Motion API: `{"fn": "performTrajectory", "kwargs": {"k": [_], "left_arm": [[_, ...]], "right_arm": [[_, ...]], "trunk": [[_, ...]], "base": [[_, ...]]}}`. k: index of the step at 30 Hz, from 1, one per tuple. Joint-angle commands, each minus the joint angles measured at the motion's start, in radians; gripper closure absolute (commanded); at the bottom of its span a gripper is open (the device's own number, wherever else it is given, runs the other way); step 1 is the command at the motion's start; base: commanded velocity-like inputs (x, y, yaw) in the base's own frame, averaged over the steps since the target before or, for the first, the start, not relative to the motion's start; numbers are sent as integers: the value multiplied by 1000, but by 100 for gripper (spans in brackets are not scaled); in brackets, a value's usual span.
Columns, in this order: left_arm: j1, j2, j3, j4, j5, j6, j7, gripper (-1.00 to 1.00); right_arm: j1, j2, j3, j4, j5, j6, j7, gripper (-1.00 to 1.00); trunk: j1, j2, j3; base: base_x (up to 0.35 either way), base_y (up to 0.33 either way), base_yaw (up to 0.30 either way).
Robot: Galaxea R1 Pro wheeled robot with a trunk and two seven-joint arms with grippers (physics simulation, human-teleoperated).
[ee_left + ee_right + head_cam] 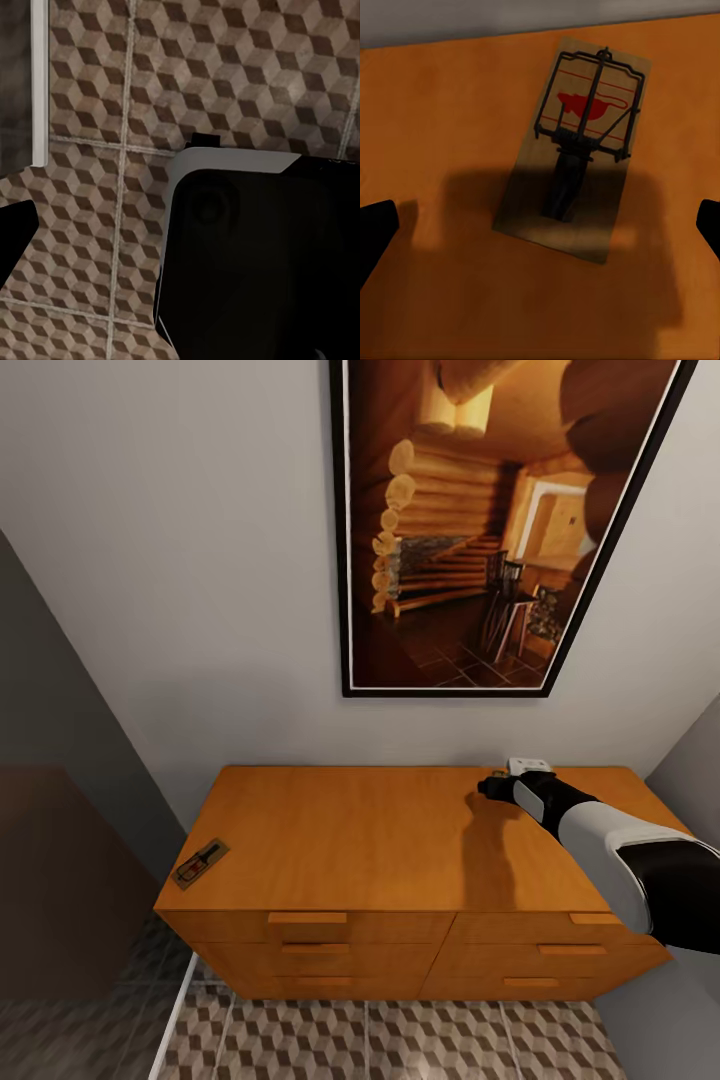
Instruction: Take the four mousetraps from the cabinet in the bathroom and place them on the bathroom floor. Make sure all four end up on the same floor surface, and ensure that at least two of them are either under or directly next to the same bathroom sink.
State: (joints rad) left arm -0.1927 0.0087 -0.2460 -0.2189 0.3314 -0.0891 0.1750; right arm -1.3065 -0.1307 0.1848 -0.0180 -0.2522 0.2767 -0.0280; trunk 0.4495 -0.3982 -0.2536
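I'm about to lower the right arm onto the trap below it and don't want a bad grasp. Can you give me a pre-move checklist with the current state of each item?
1. Right gripper open: ok, dark fingers sit wide apart at either edge of the wrist view.
2. Target mousetrap between the fingers: ok, roughly centred, lying flat on the cabinet top.
3. Trap aligned with the fingers: not ok, it lies at a slant.
4. Nothing crowding the trap: ok, bare wood around it.
5. Height above the trap: cannot tell.
6. Second mousetrap out of the way: ok, far off at the top's front left corner.
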Motion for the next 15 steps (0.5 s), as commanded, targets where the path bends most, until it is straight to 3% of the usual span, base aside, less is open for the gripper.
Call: {"fn": "performTrajectory", "kwargs": {"k": [1,15], "left_arm": [[-1,0,-9,0,9,-3,4,-100],[-1,0,-9,0,9,-3,4,-100]], "right_arm": [[0,0,9,-2,-10,6,4,-100],[0,-1,8,-2,-9,-3,35,-100]], "trunk": [[1,-2,-2],[1,-2,-2]], "base": [[0,0,-6],[0,0,-1]]}}
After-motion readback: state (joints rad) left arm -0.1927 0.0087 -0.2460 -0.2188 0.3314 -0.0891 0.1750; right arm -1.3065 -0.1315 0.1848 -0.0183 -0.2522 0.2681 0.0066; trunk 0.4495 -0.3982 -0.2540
